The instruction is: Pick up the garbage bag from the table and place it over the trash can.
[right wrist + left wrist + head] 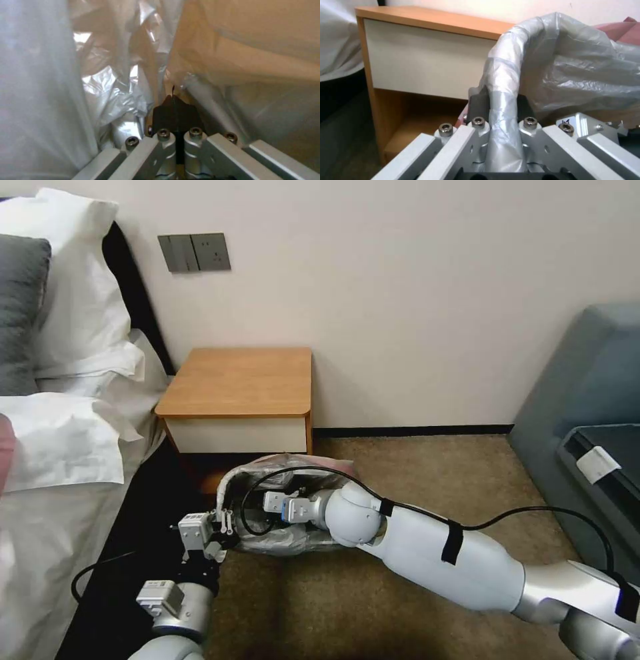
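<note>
The left arm (pixel 175 607) rises from the near left, its wrist bent forward and low. The left gripper (pixel 502 105) has its dark fingers (pixel 478 103) closed from both sides on a wrapped rim, one pad on each face.

The right arm (pixel 460 563) reaches in from the near right, stretched long and low toward the left, elbow down, with a black cable strapped along it. Its wrist (pixel 303 508) points left. The right gripper (pixel 175 110) has its black fingers (pixel 166 115) pressed flat together, tips meeting in a point.
</note>
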### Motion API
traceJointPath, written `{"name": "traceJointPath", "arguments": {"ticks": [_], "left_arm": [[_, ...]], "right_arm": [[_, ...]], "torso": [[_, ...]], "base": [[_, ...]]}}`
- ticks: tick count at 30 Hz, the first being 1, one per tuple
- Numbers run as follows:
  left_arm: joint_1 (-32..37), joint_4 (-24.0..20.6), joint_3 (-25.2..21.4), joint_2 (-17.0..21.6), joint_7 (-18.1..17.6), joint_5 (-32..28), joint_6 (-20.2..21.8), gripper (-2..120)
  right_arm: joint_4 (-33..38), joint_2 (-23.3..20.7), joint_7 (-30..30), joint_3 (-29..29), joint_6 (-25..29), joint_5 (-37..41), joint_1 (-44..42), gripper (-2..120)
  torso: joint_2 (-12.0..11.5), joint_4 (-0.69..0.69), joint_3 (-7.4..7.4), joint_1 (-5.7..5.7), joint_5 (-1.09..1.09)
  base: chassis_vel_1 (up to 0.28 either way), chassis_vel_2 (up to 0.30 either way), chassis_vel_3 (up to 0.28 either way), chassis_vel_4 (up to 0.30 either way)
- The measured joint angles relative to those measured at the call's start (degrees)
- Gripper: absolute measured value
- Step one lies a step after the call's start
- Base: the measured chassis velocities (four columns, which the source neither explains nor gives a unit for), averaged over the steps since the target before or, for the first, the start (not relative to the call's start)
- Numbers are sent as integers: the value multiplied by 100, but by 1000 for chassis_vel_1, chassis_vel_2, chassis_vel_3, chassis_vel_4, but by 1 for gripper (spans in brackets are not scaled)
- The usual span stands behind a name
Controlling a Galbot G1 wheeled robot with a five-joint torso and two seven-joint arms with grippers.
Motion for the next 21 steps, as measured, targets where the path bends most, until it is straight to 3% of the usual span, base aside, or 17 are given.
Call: {"name": "traceJointPath", "arguments": {"ticks": [6, 9, 15, 20, 21], "left_arm": [[-46, 122, -63, -45, -11, -38, -3, 5], [-166, 288, -221, -64, -106, -397, 51, 5], [-255, 360, -323, -21, -205, -756, 181, 5], [-284, 473, -300, 50, -444, -1196, 420, 5], [-262, 517, -212, 84, -505, -1245, 485, 5]], "right_arm": [[372, -145, -17, 101, 79, 291, 1, 0], [1126, -478, 43, 218, 15, 1038, 83, 0], [1786, -899, 244, 503, -85, 2071, 1, 0], [2653, -1674, 800, 1577, 112, 3497, -715, 0], [2984, -2039, 1494, 1909, 499, 3902, -1163, 4]], "torso": [[0, 0, 0, 0, 0], [0, 1, 0, 0, 0], [0, 0, 0, 0, 1], [0, 0, 0, 0, 2], [1, -1, 0, 0, 1]], "base": [[0, 0, 0, 0], [0, 0, 0, 0], [0, 0, 0, 0], [0, 0, 0, 0], [0, 0, 0, 0]]}}
